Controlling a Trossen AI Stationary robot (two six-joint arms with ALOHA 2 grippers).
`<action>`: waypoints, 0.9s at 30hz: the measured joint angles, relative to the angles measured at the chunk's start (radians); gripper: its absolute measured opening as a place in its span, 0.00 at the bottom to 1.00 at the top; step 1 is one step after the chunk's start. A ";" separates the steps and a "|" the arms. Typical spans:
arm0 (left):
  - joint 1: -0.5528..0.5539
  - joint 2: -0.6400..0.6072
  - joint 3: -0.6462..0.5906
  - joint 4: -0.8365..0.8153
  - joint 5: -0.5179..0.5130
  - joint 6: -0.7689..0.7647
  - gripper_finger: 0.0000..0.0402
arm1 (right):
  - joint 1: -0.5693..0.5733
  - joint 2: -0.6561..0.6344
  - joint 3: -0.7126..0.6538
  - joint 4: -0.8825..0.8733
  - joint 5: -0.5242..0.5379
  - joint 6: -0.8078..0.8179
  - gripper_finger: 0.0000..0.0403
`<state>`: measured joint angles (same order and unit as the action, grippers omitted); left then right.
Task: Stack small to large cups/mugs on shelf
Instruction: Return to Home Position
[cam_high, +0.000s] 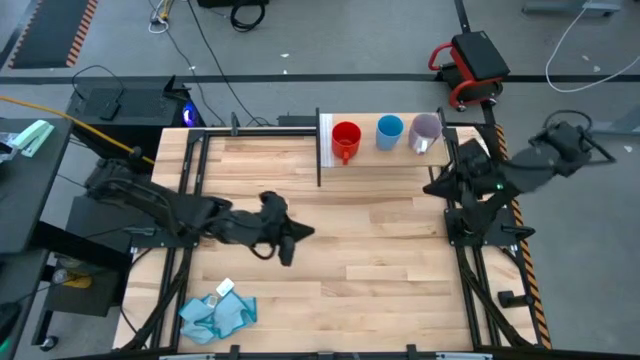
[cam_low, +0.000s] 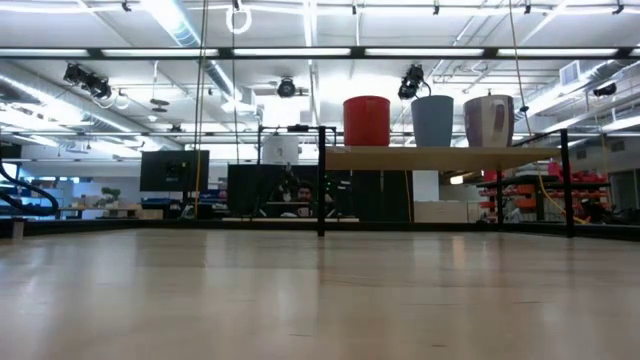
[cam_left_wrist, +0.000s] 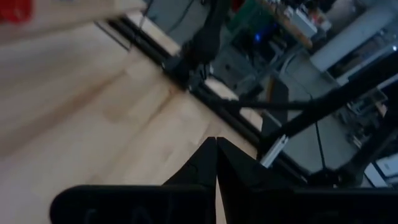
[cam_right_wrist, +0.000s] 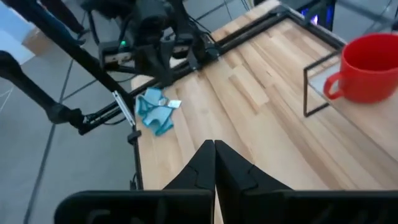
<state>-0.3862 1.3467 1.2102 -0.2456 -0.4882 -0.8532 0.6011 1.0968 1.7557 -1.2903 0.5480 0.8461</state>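
Note:
Three cups stand upright in a row on the shelf (cam_high: 382, 158) at the table's far edge: a red mug (cam_high: 345, 140) with a handle, a light-blue cup (cam_high: 389, 131) and a pale purple mug (cam_high: 425, 132). The low view shows them on the raised board (cam_low: 440, 156): red mug (cam_low: 366, 121), blue cup (cam_low: 432, 121), purple mug (cam_low: 488, 120). My left gripper (cam_high: 303, 232) (cam_left_wrist: 216, 143) hovers over the middle of the table, shut and empty. My right gripper (cam_high: 432, 188) (cam_right_wrist: 214, 144) is shut and empty near the right edge, in front of the shelf. The red mug (cam_right_wrist: 372, 68) also shows in its wrist view.
A crumpled teal-blue cloth (cam_high: 218, 312) (cam_right_wrist: 155, 109) with a white tag lies at the table's near left corner. A thin black open wire-frame leg stands at the shelf's left end. Black frame rails run along the left and right table edges.

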 joint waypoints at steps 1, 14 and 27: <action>-0.007 -0.012 0.000 -0.003 -0.021 0.006 0.04 | 0.043 0.005 0.000 0.000 0.047 0.016 0.02; -0.058 -0.060 0.000 -0.001 -0.106 0.099 0.04 | 0.550 0.106 0.000 -0.001 0.534 0.243 0.02; -0.078 -0.060 0.000 -0.018 -0.082 0.054 0.07 | 0.646 0.219 0.000 0.015 0.629 0.338 0.03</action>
<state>-0.4644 1.2865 1.2106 -0.2638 -0.5706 -0.7994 1.2472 1.3160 1.7557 -1.2755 1.1768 1.1843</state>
